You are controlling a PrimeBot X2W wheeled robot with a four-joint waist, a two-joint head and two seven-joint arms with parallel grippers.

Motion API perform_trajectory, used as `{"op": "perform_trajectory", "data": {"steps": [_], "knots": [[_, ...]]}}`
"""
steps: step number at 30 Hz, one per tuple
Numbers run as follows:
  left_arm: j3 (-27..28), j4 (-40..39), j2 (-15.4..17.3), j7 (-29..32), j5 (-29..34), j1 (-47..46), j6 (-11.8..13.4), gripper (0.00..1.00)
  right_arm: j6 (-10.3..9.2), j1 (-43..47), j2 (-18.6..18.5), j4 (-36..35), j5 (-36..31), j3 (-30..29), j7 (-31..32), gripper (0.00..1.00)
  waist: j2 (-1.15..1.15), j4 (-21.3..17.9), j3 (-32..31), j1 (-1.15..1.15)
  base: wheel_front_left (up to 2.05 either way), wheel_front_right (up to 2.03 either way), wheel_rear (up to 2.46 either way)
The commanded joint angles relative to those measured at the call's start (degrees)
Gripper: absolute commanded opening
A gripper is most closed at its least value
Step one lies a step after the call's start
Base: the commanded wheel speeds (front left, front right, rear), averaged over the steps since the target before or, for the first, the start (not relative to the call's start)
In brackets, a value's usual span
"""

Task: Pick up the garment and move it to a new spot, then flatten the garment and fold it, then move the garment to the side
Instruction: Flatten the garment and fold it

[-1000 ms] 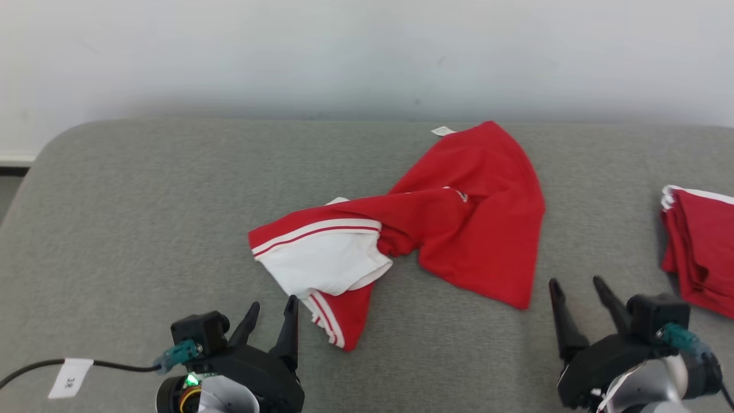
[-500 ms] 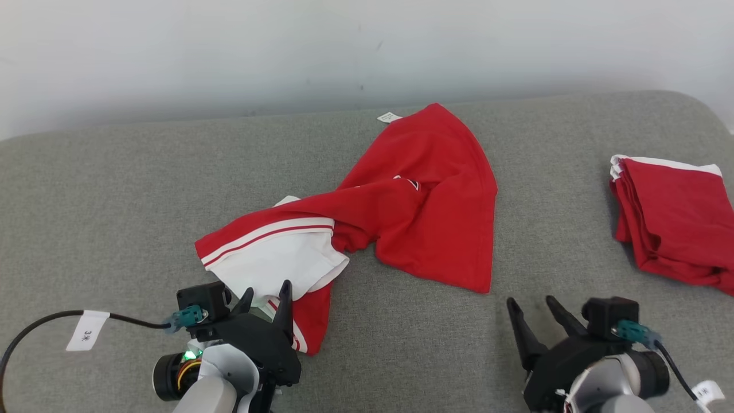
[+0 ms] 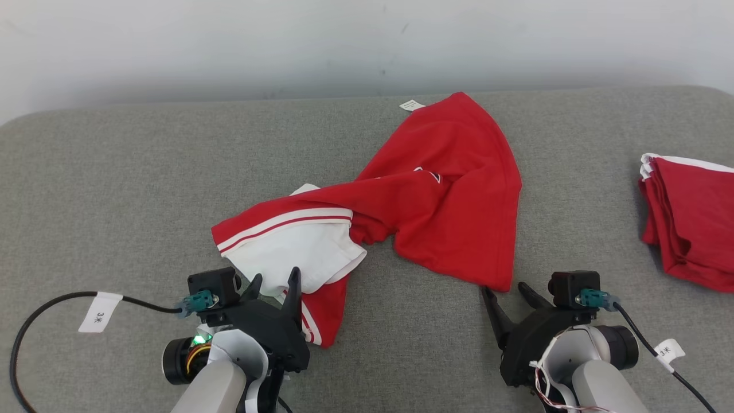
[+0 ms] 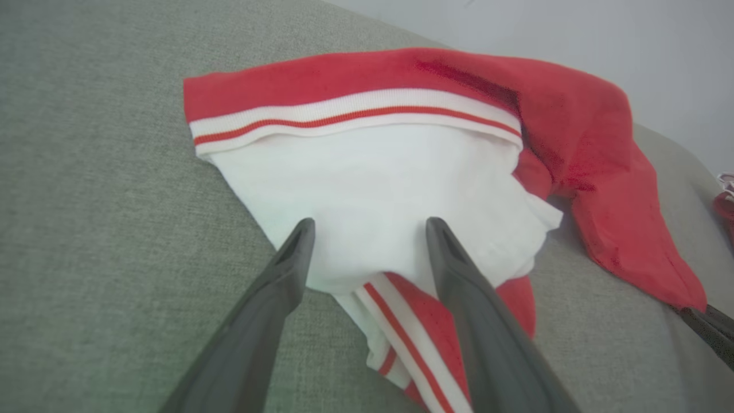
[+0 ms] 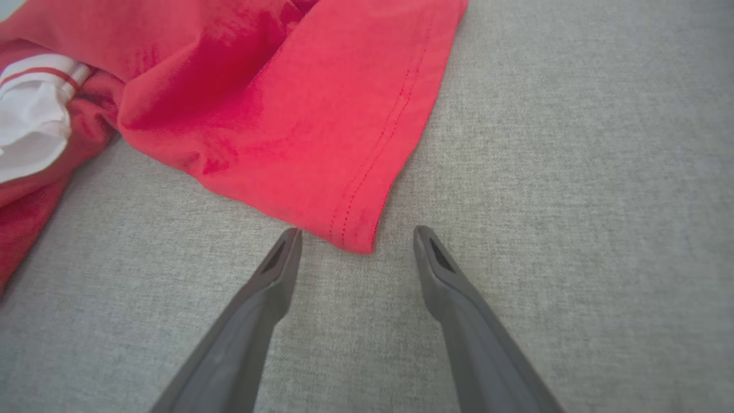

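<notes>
A red garment (image 3: 453, 201) with a white panel and red-and-white striped bands lies crumpled in the middle of the grey cushion (image 3: 114, 189). My left gripper (image 3: 275, 279) stands open at its near left end, its fingers over the white panel (image 4: 367, 189) and a striped band. My right gripper (image 3: 507, 289) is open just short of the garment's near right corner (image 5: 358, 238), which lies between the two fingertips' line and slightly beyond it. Nothing is held.
A second red garment (image 3: 691, 221), folded, with a white edge, lies at the cushion's right end. A pale wall (image 3: 344, 46) runs behind the cushion. A black cable with a white tag (image 3: 100, 311) trails from my left wrist.
The head camera has shifted, so the whole scene slid sideways. Both grippers have come closer to the garment: the left onto the white panel, the right down to the red corner.
</notes>
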Motion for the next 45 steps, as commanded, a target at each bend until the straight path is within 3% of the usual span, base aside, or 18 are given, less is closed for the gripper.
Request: {"op": "perform_trajectory", "data": {"steps": [1, 9, 19, 20, 21, 22, 23, 29, 37, 42, 45], "knots": [[-0.15, 1.08, -0.20, 0.14, -0.24, -0.90, 0.01, 1.00, -0.15, -1.34, 0.04, 1.48, 0.47, 0.46, -0.37, 1.00, 0.00, 0.28, 0.38, 0.00, 0.00, 0.00, 0.00], [0.20, 3.70, -0.27, 0.22, 0.82, -1.65, 4.02, 1.00, -0.15, -4.28, 0.04, 6.27, 1.57, 1.65, -2.01, 1.00, 0.00, 0.89, 1.15, 0.00, 0.00, 0.00, 0.00], [-0.49, 3.57, -0.97, 1.39, -1.66, -0.52, 1.25, 0.99, -0.15, -4.89, 0.06, 8.58, 2.23, 2.58, -3.39, 1.00, 0.00, 0.78, 0.98, 0.00, 0.00, 0.00, 0.00], [-0.44, 3.95, -0.84, 1.44, -1.71, -0.82, 1.16, 0.91, -0.15, -5.02, 0.07, 8.67, 2.29, 2.93, -3.44, 0.82, 0.00, 0.61, 1.03, 0.00, 0.00, 0.00, 0.00], [-0.31, 4.31, -0.68, 1.35, -1.78, -1.20, 1.14, 0.51, -0.15, -5.23, 0.08, 8.65, 2.33, 3.30, -3.70, 0.39, 0.00, 0.41, 1.09, 0.00, 0.00, 0.00, 0.00], [-0.13, 4.33, -0.41, 0.57, -1.38, -1.66, 1.34, 0.31, -0.14, -5.48, 0.10, 8.53, 2.52, 3.74, -3.94, 0.20, 0.00, 0.21, 1.13, 0.00, 0.00, 0.00, 0.00], [0.11, 4.10, -0.25, -0.21, -1.12, -2.02, 1.52, 0.00, -0.15, -5.70, 0.09, 8.29, 2.66, 3.84, -4.39, 0.02, 0.00, 0.12, 1.12, 0.00, 0.00, 0.00, 0.00], [1.23, 2.44, 0.81, -4.37, -0.21, -2.47, 2.48, 0.00, -0.15, -5.95, 0.03, 7.39, 2.36, 2.36, -6.38, 0.00, 0.00, 0.44, 0.18, 0.00, 0.00, 0.00, 0.00], [4.38, -7.14, 2.97, -11.65, 0.26, -4.01, 2.86, 0.00, -0.15, -6.72, -0.02, 0.37, 3.69, -3.57, -8.14, 0.00, 0.00, 1.25, -2.55, 0.00, 0.00, 0.00, 0.00], [6.44, -17.10, 4.44, -10.28, -1.78, 0.45, 4.27, 0.00, -0.15, -3.25, 0.01, -6.02, 3.55, -10.16, -5.41, 0.00, 0.00, 1.45, -3.99, 0.00, 0.00, 0.00, 0.00], [7.21, -26.93, 7.00, -6.01, -3.06, 9.20, 7.78, 0.00, -0.15, 2.59, 0.03, -11.87, 2.79, -13.57, 0.50, 0.00, 0.00, 1.74, -4.47, 0.00, 0.00, 0.00, 0.00]]}}
